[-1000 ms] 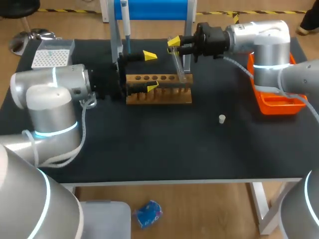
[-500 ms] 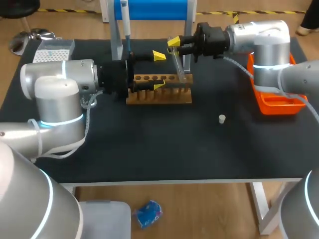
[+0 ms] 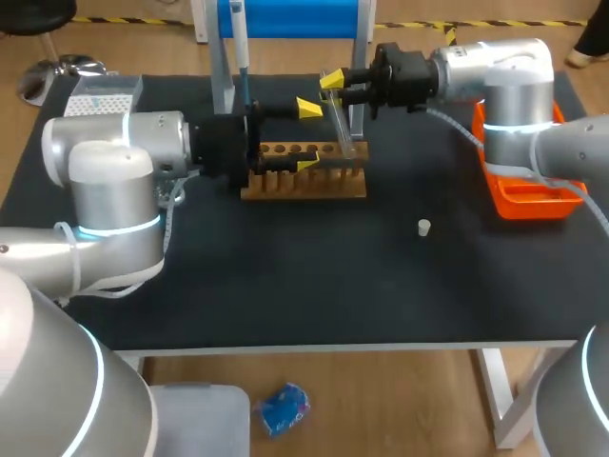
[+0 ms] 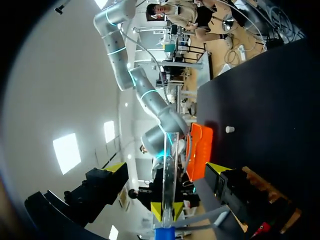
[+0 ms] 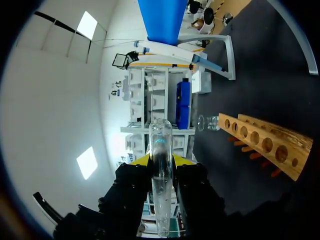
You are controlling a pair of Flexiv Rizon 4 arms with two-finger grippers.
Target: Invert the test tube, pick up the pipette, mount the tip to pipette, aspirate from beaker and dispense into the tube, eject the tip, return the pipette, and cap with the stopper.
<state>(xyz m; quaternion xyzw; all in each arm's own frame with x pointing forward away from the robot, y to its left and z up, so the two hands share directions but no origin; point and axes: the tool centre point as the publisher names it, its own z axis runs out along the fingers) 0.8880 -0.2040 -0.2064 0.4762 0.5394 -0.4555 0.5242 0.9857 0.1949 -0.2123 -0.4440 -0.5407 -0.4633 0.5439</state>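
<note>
1. Since a second ago the left arm (image 3: 105,205) has pushed further across the table toward the middle, carrying the left gripper (image 3: 306,135) closer to the test tube (image 3: 344,126); the right arm (image 3: 504,81) has kept its place
2. The black table (image 3: 285,276) carries everything
3. A blue and grey stand (image 3: 285,19) is at the far edge, with the pipette (image 3: 240,48) hanging on it
4. The wooden rack (image 3: 314,181) lies in front of the stand, under the left gripper's fingers
5. An orange tray (image 3: 528,198) sits at the right edge, below the right arm
6. The tip box (image 3: 100,103) is at the far left corner
7. The left gripper is spread wide over the rack; in the left wrist view the tube runs through the gap between its fingers and touches neither
8. The right gripper (image 3: 333,84) is clamped on the test tube near one end, a yellow tip on each side
9. The tube slants from the right gripper down toward the right end of the rack; I cannot tell whether it touches the wood
10. A glass beaker (image 5: 206,122) stands just beyond the far end of the rack in the right wrist view
11. The small white stopper (image 3: 424,227) lies on bare table, well apart from rack and tray
</note>
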